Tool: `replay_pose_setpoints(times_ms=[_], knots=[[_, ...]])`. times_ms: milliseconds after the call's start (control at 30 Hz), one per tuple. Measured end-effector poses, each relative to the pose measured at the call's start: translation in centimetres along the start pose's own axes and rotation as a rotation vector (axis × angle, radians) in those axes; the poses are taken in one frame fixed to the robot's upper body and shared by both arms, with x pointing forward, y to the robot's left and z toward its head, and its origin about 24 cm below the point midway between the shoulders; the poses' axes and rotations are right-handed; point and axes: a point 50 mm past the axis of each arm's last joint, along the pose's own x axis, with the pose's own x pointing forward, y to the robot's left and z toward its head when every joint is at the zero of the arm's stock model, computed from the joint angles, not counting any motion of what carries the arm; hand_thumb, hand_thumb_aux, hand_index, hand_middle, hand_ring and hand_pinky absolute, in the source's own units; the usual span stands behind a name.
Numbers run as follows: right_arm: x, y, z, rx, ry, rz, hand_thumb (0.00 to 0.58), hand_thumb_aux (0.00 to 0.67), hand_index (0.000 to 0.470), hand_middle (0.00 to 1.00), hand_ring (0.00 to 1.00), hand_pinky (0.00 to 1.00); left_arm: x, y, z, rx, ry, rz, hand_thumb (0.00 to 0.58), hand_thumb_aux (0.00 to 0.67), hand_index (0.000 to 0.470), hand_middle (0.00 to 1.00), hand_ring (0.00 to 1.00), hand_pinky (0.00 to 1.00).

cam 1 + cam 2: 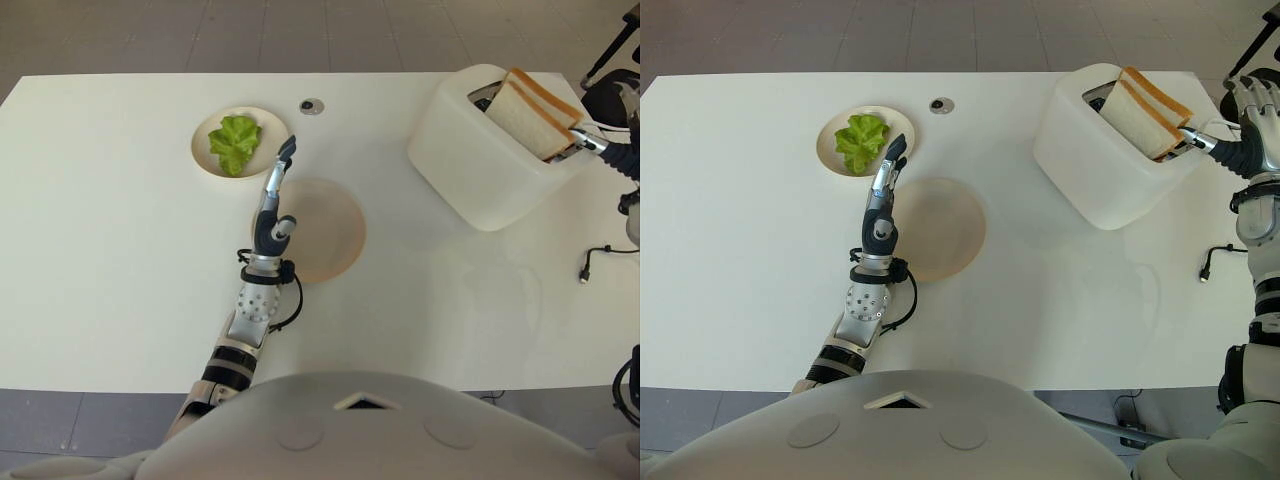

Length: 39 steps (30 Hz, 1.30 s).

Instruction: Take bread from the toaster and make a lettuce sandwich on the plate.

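Right hand [1250, 130] reaches for bread [1145, 108] in toaster [1090, 175]; left hand [881, 210] outstretched beside plate [952, 232].

At the far right, the right hand [1248, 125] reaches for the bread slices [1145, 112] tilted in the white toaster [1090, 170], while the straight-fingered left hand [880, 205] hovers over the empty plate's [950, 235] left rim, near the lettuce [860, 140].

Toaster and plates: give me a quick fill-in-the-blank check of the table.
Two bread slices stand in the ___.
The small plate holds ___.
The ___ hand is at the bread.
The left hand, fingers ___, is beside the large plate.
Missing: toaster; lettuce; right; open.
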Motion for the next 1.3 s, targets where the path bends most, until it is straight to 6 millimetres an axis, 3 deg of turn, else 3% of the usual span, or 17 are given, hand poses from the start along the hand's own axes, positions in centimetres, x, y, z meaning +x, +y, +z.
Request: replay_pose_setpoints(times_ms=[33, 100, 167, 233, 267, 300, 333, 367, 400, 700, 833, 900, 1000, 1067, 1167, 1200, 1300], knots=[[0.0, 0.0, 0.3, 0.0, -0.014, -0.002, 0.132, 0.081, 0.057, 0.04, 0.04, 0.04, 0.0, 0.0, 0.0, 0.0, 0.0, 0.0, 0.0, 0.0, 0.0, 0.0, 0.0, 0.0], [0.1, -0.1, 0.6, 0.0, -0.027, -0.004, 0.244, 0.16, 0.112, 0.09, 0.09, 0.09, -0.1, 0.0, 0.0, 0.0, 0.0, -0.001, 0.0, 0.0, 0.0, 0.0, 0.0, 0.0], [0.2, -0.2, 0.9, 0.001, -0.041, -0.008, 0.472, 0.381, 0.267, 0.22, 0.22, 0.22, -0.1, -0.1, 0.1, -0.002, 0.0, -0.007, 0.0, 0.0, 0.0, 0.0, 0.0, 0.0], [0.3, -0.2, 1.4, 0.006, -0.065, -0.005, 0.468, 0.376, 0.264, 0.24, 0.24, 0.24, -0.1, -0.2, 0.1, -0.003, 0.0, -0.013, 0.0, 0.0, 0.0, 0.0, 0.0, 0.0], [0.4, -0.3, 1.7, 0.016, -0.076, -0.013, 0.5, 0.42, 0.295, 0.27, 0.27, 0.27, -0.1, -0.2, 0.1, -0.003, 0.001, -0.016, 0.0, 0.0, 0.0, 0.0, 0.0, 0.0], [0.4, -0.3, 1.8, 0.018, -0.078, -0.012, 0.58, 0.67, 0.47, 0.42, 0.42, 0.42, -0.1, -0.3, 0.1, -0.005, 0.001, -0.02, 0.0, 0.0, 0.0, 0.0, 0.0, 0.0], [0.4, -0.4, 1.8, 0.022, -0.08, -0.015, 0.58, 0.67, 0.47, 0.66, 0.66, 0.66, -0.1, -0.3, 0.1, -0.005, 0.001, -0.021, 0.0, 0.0, 0.0, 0.0, 0.0, 0.0], [0.5, -0.4, 1.9, 0.028, -0.084, -0.019, 0.58, 0.67, 0.47, 0.76, 0.76, 0.76, -0.1, -0.3, 0.1, -0.005, 0.002, -0.023, 0.0, 0.0, 0.0, 0.0, 0.0, 0.0], [0.4, -0.4, 2.0, 0.032, -0.083, -0.022, 0.58, 0.67, 0.47, 0.99, 0.99, 0.99, -0.2, -0.3, 0.1, -0.005, 0.002, -0.025, 0.0, 0.0, 0.0, 0.0, 0.0, 0.0], [-0.2, -1.2, 4.0, 0.095, -0.158, -0.194, 0.58, 0.67, 0.47, 1.0, 1.0, 1.0, -0.1, -0.4, 0.0, -0.004, 0.004, -0.034, 0.0, 0.0, 0.0, 0.0, 0.0, 0.0], [-0.9, -5.7, 6.4, 0.199, -0.254, -0.549, 0.58, 0.67, 0.47, 1.0, 1.0, 1.0, -0.1, -0.1, 0.0, 0.0, 0.003, -0.017, 0.0, 0.0, 0.0, 0.0, 0.0, 0.0], [-2.1, -8.3, 8.9, 0.273, -0.353, -0.704, 0.58, 0.67, 0.47, 1.0, 1.0, 1.0, -0.1, 0.7, 0.0, 0.014, -0.003, 0.038, 0.0, 0.0, 0.0, 0.0, 0.0, 0.0], [-3.6, -9.6, 12.8, 0.465, -0.497, -0.688, 0.58, 0.67, 0.47, 1.0, 1.0, 1.0, 0.0, 2.3, 0.2, 0.073, -0.023, 0.132, 0.0, 0.0, 0.0, 0.0, 0.0, 0.0], [-4.8, -6.5, 16.6, 0.787, -0.58, -0.39, 0.58, 0.67, 0.47, 1.0, 1.0, 1.0, 0.5, 3.1, 1.1, 0.142, -0.083, 0.164, 0.0, 0.0, 0.0, 0.0, 0.0, 0.0], [-8.1, 0.2, 21.6, 1.163, -0.581, 0.159, 0.58, 0.67, 0.47, 1.0, 1.0, 1.0, 1.2, 5.5, 1.4, 0.356, -0.08, 0.216, 0.0, 0.0, 0.0, 0.0, 0.0, 0.0], [-8.9, 2.3, 22.6, 1.224, -0.546, 0.313, 0.58, 0.67, 0.47, 1.0, 1.0, 1.0, 1.3, 6.8, 1.0, 0.466, -0.041, 0.222, 0.0, 0.0, 0.0, 0.0, 0.0, 0.0], [-9.6, 5.4, 23.3, 1.268, -0.472, 0.5, 0.58, 0.67, 0.47, 1.0, 1.0, 1.0, 2.0, 8.8, 0.1, 0.657, 0.022, 0.209, 0.0, 0.0, 0.0, 0.0, 0.0, 0.0]])
